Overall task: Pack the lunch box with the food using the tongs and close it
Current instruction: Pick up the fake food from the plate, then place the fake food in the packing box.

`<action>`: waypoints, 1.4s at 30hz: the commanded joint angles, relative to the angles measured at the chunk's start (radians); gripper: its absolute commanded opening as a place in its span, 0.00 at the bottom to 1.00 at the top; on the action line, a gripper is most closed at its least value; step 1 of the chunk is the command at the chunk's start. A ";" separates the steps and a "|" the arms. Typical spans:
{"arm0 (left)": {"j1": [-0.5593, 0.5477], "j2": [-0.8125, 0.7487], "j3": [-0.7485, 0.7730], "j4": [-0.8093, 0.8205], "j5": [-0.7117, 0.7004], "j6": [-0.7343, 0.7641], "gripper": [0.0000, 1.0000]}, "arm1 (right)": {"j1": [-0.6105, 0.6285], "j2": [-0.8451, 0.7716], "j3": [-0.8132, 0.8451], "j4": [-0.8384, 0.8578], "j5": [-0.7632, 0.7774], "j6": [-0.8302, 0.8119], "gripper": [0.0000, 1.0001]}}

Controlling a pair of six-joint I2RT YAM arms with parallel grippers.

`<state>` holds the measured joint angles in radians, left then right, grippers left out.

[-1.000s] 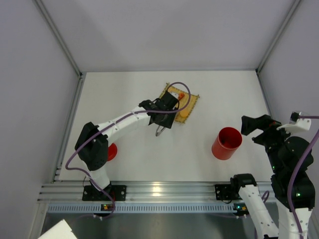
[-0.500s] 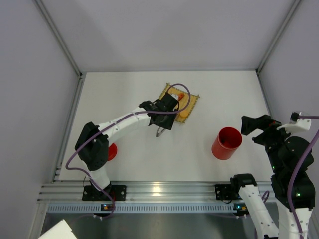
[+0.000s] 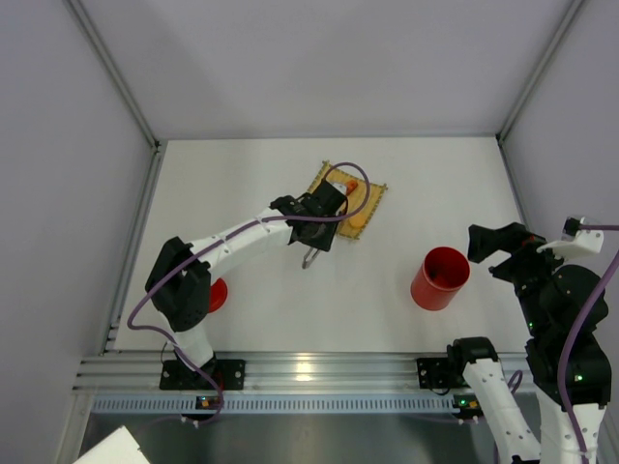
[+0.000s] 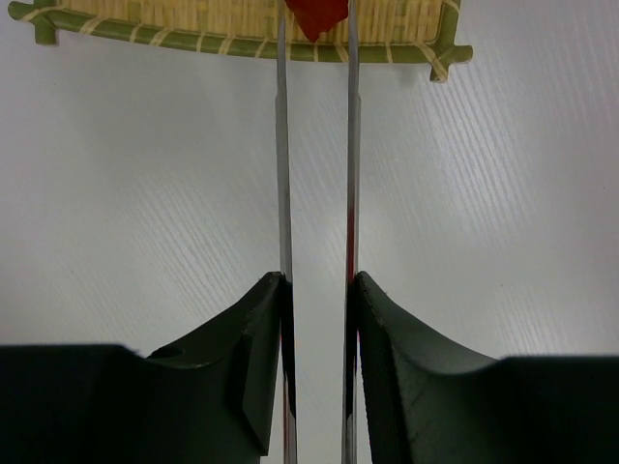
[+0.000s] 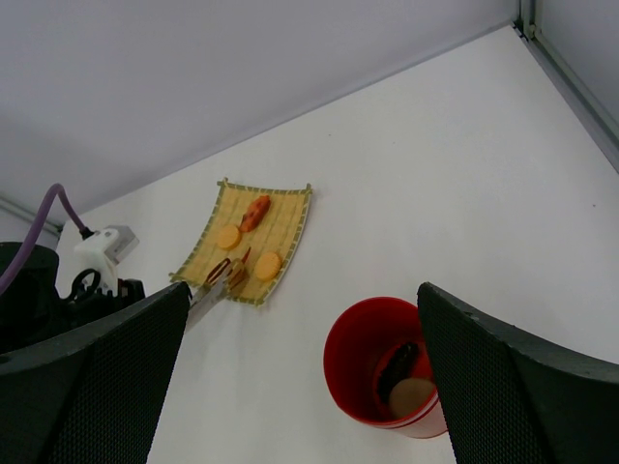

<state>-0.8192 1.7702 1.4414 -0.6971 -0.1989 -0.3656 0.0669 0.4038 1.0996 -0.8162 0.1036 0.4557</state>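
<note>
My left gripper (image 4: pixel 317 285) is shut on the tongs (image 4: pixel 282 145), its fingers pressing both slim metal arms from outside. Their tips reach the yellow woven mat (image 4: pixel 193 21) and close around a red piece of food (image 4: pixel 316 14). From above, the left gripper (image 3: pixel 321 224) hangs over the mat's (image 3: pixel 372 198) near corner. More food lies on the mat: two orange rounds (image 5: pixel 228 236) (image 5: pixel 267 265) and a reddish piece (image 5: pixel 255 213). The red lunch box (image 5: pixel 353 358) stands upright and uncovered, holding a dark piece (image 5: pixel 397 362) and a white round (image 5: pixel 411 394). My right gripper (image 5: pixel 302 290) is open, just right of the lunch box (image 3: pixel 440 278).
The red lid (image 3: pixel 219 293) lies on the table beside the left arm's base. Grey walls with metal rails (image 3: pixel 135 116) close in the white table on three sides. An aluminium rail (image 3: pixel 309 372) runs along the near edge.
Both arms have stayed almost still. The tail of the tongs behind my left gripper looks slightly narrower than before.
</note>
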 commanded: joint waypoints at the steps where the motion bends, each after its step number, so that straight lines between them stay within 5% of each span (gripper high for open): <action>1: -0.003 -0.041 0.002 0.007 -0.010 -0.001 0.37 | -0.012 0.001 0.013 -0.006 -0.008 0.003 1.00; 31: -0.028 -0.086 0.214 -0.070 -0.059 0.048 0.31 | -0.012 0.003 0.006 0.002 -0.013 0.011 0.99; 42: -0.193 -0.072 0.370 -0.154 -0.080 0.060 0.31 | -0.012 0.015 0.016 0.008 -0.013 0.009 0.99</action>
<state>-0.9627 1.7374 1.7325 -0.8330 -0.2565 -0.3176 0.0669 0.4042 1.0996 -0.8158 0.1028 0.4568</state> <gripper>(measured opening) 0.317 0.993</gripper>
